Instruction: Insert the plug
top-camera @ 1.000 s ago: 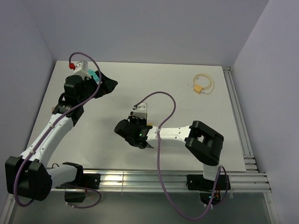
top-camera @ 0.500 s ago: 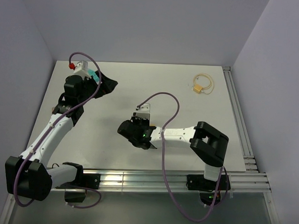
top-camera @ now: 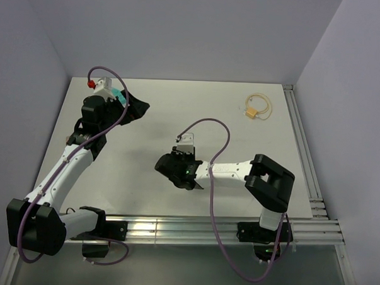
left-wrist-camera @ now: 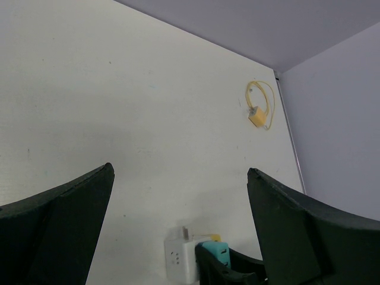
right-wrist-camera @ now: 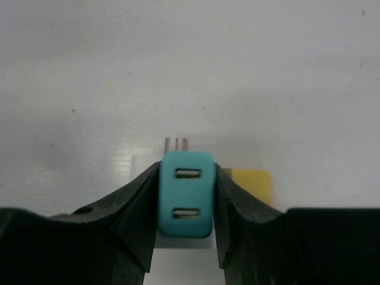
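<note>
The right gripper point(right-wrist-camera: 186, 190) sits low over the table point(right-wrist-camera: 89, 71) near its middle, its two black fingers point(right-wrist-camera: 139, 202) pressed against the sides of a teal USB charger plug point(right-wrist-camera: 185, 202). The plug's two ports face the wrist camera and its metal prongs point(right-wrist-camera: 176, 143) point away, hidden from view. A small yellow piece point(right-wrist-camera: 252, 181) shows just behind the right finger. In the left wrist view a white socket block point(left-wrist-camera: 180, 259) lies just beside the teal plug; whether they touch cannot be told. Farther back and to the left, the left gripper point(left-wrist-camera: 179, 175) hangs with its fingers spread wide and nothing between them. Near the far right corner, well apart from both arms, lies a looped yellow cable point(left-wrist-camera: 262, 98) with a small yellow plug head point(left-wrist-camera: 256, 116).
</note>
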`<action>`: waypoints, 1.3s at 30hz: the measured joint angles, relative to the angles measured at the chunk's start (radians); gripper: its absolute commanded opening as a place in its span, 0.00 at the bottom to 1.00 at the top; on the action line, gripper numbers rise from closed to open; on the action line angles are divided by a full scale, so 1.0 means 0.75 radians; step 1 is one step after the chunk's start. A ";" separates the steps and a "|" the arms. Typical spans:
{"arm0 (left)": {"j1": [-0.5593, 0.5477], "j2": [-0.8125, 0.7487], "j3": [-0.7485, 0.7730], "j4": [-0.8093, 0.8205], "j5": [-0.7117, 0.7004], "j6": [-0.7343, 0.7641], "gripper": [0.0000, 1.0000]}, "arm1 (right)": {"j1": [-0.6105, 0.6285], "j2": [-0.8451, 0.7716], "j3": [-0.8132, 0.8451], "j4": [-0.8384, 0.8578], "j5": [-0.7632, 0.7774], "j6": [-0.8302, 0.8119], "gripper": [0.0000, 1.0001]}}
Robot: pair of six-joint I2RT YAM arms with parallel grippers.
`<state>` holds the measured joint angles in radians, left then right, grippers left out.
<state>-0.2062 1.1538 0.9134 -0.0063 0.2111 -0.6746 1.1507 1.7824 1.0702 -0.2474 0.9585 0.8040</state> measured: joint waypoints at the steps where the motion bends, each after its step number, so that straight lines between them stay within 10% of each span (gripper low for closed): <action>1: 0.000 0.001 0.000 -0.001 0.000 0.000 1.00 | -0.007 -0.002 -0.025 -0.016 -0.037 -0.001 0.47; 27: 0.000 0.129 0.030 -0.099 -0.097 0.048 0.99 | -0.091 -0.630 -0.365 0.039 -0.512 -0.342 0.87; 39: 0.069 0.115 0.054 -0.392 -0.423 0.007 0.99 | -0.333 -1.087 -0.518 0.084 -0.762 -0.387 0.88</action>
<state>-0.1543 1.2404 0.9539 -0.3000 -0.1062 -0.6697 0.9009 0.9668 0.6819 -0.1844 0.3866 0.5140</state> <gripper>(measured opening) 0.995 0.882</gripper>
